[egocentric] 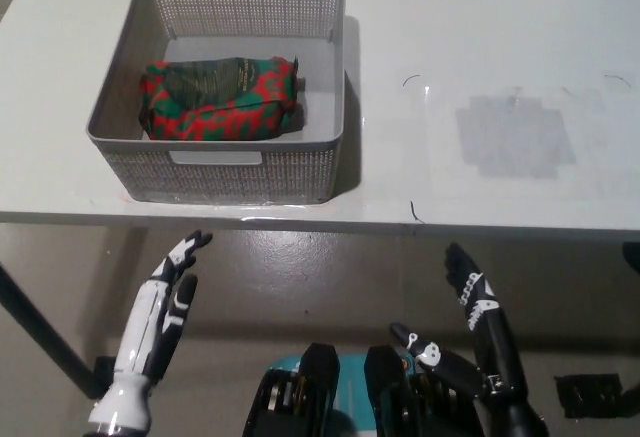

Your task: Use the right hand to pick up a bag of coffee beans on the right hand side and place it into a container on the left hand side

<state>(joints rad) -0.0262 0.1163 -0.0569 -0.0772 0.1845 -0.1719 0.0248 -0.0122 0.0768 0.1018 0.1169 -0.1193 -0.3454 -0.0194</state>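
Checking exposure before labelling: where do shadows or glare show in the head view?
Head view: the basket casts a dark shadow to its right on the table; faint glare along the table's front edge; the floor below is dim; the coffee bag looks sharp.

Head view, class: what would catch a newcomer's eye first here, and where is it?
The red-and-green coffee bag lying inside the grey mesh basket on the white table's left side stands out first. Below the table edge, the white left hand and black right hand hang open, holding nothing.
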